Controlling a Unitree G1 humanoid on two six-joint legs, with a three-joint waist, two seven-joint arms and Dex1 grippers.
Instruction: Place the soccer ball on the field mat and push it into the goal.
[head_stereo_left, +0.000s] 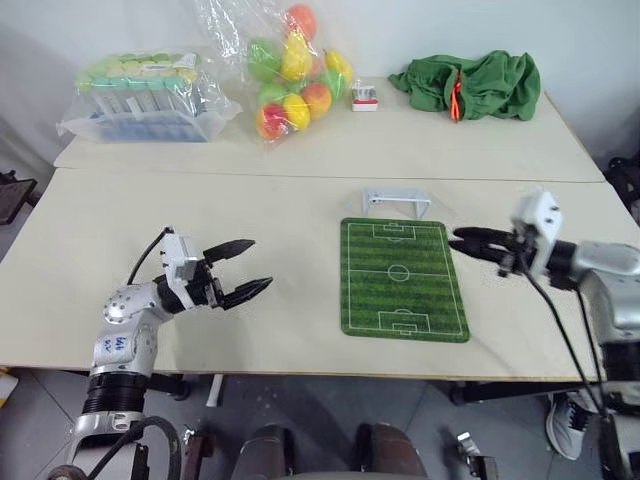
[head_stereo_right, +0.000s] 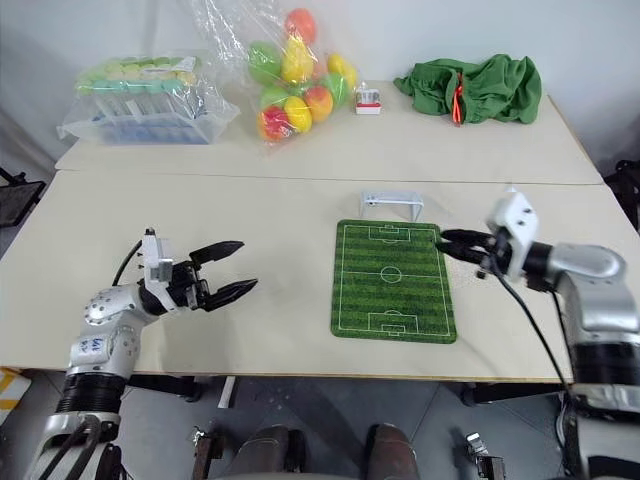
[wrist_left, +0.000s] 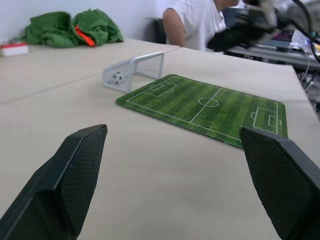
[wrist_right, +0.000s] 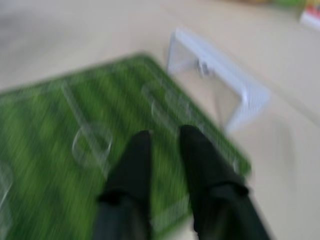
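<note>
The right gripper (head_stereo_right: 452, 243) is hovering by the field mat's (head_stereo_right: 392, 279) edge, fingers (wrist_right: 137, 160) parted a little, pinching nothing. The left gripper (head_stereo_left: 243, 268) is spreading wide over bare table (head_stereo_left: 250, 190). The soccer ball (wrist_left: 117, 78) is sitting inside the goal (wrist_left: 134, 69), so the push looks finished.

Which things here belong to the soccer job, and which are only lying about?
Job: soccer ball, inside the goal; field mat.

Lying about: bag of toy fruit, green cloth, red-and-white box, wrapped tube rack.
</note>
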